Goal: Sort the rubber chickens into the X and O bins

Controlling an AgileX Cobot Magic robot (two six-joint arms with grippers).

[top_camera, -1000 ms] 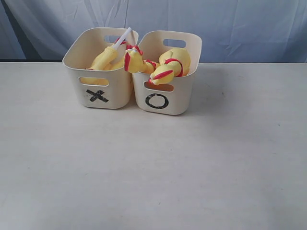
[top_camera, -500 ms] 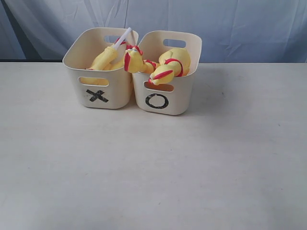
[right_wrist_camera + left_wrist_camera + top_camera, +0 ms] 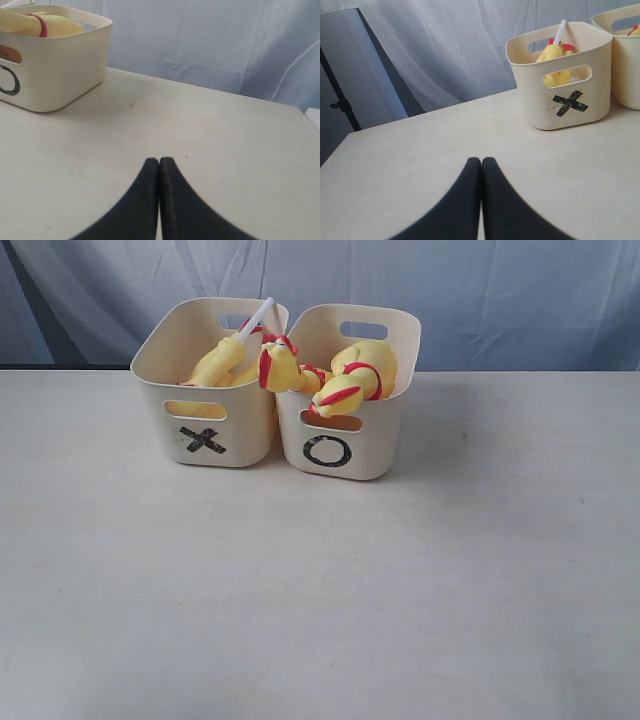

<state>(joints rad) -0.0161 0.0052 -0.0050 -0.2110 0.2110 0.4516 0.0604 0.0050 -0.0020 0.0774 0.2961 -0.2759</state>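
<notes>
Two cream bins side by side at the far side of the table [image 3: 320, 590], walls touching: X bin [image 3: 160, 370] on the left, O bin [image 3: 390, 430] on the right, marks facing the camera. All chickens look binned, none lies on the table. The X bin has a yellow chicken [image 3: 222, 360] leaning up against the back rim, with a white tube [image 3: 255, 318] poking out above the rim, probably propped because it is too long to lie flat. The O bin holds a chunky chicken [image 3: 362, 375] piled high, its red-ringed end hanging over the front rim above the handle slot. A third chicken [image 3: 282, 368] sits right where the two rims meet. Its head is on the X side and its neck runs toward the O bin, so I can't tell which bin it counts for. My guess is that sorting is done or nearly done, with the straddling one maybe needing a nudge. Neither arm shows in the exterior view, so both seem parked back at the near side. The left fingers [image 3: 481, 172] are pressed fully together with nothing between them, well above bare table, aimed toward the X bin and well apart from it. The right fingers [image 3: 159, 172] are the same: closed tight, empty, well above the table, with the O bin off to one side and well apart. A blue curtain [image 3: 500, 300] hangs behind.
</notes>
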